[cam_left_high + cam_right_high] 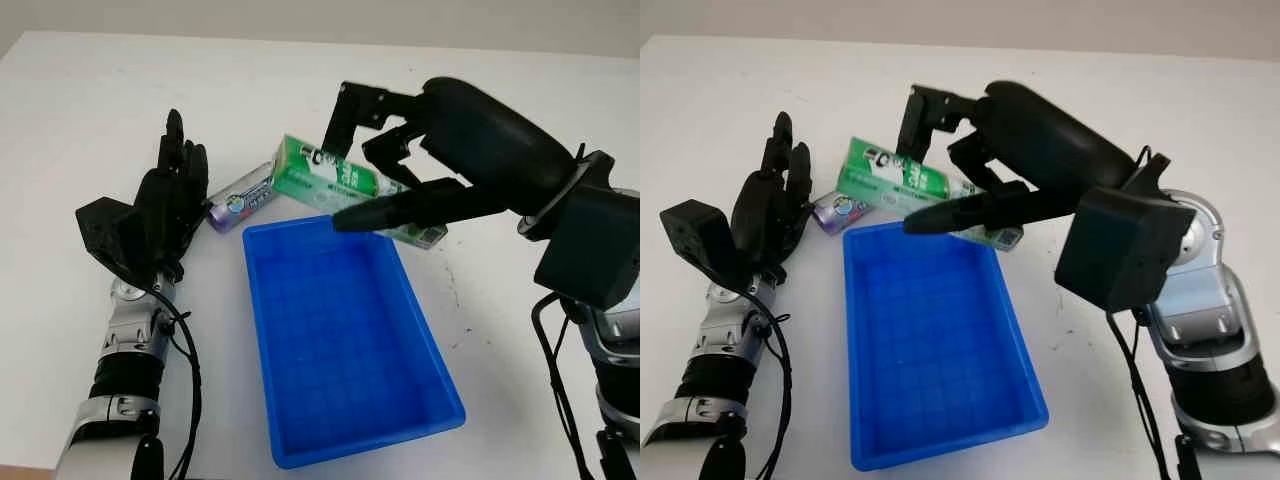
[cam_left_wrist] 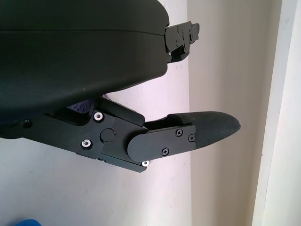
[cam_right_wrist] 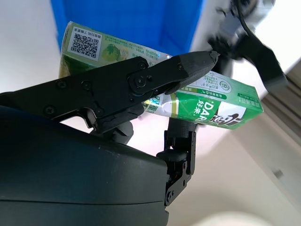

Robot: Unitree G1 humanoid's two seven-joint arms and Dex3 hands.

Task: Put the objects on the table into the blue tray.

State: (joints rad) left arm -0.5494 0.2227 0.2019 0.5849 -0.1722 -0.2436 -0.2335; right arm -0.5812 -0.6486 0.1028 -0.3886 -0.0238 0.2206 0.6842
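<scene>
At the far rim of your blue plastic tray (image 1: 430,345), the right robot hand (image 1: 385,165) is clamped on the long green toothpaste box (image 1: 330,180), lying crosswise. Your open left robot hand (image 1: 170,200) waits beside the purple tube (image 1: 243,197) on the bench.

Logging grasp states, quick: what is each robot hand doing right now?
Left robot hand: open, beside the purple packet.
Right robot hand: closed on the green box, by the blue tray.
</scene>
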